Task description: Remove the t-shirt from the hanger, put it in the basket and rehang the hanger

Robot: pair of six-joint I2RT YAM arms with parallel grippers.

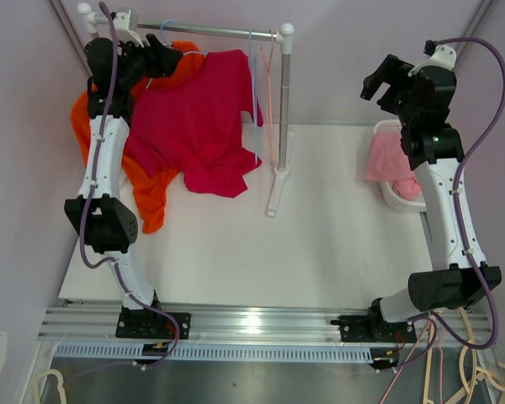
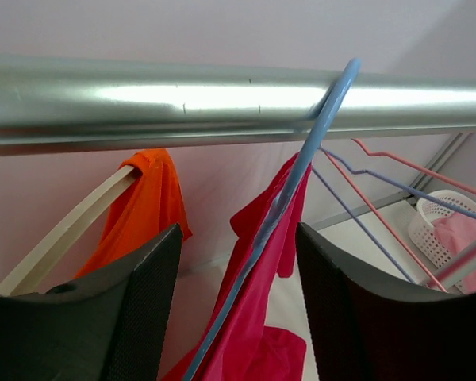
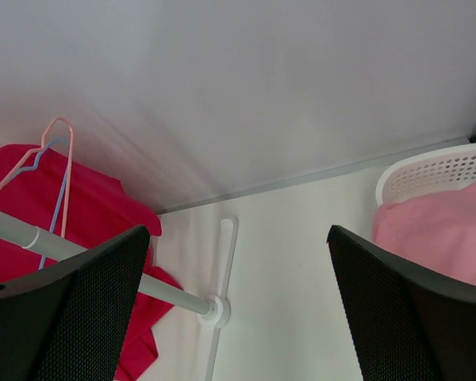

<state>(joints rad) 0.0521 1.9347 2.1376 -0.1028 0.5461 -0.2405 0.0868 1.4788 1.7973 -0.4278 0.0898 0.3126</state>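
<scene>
Left arm stretched up to the rail point(image 2: 182, 99). Left gripper point(image 2: 238, 238) just under rail, jaws apart, straddling blue hanger point(image 2: 289, 186); no contact visible. Red t-shirt point(image 1: 198, 118) on that hanger, draped below rail. Right arm raised well right of rail; right gripper point(image 3: 236, 234) spread wide, holding nothing.

Three garments point(image 1: 204, 118), one basket point(image 3: 436, 171), perhaps four-plus hangers point(image 2: 301, 163)

White table point(image 1: 320, 244) bears the rack's base point(image 1: 275, 195) and a white basket point(image 1: 397, 200).
</scene>
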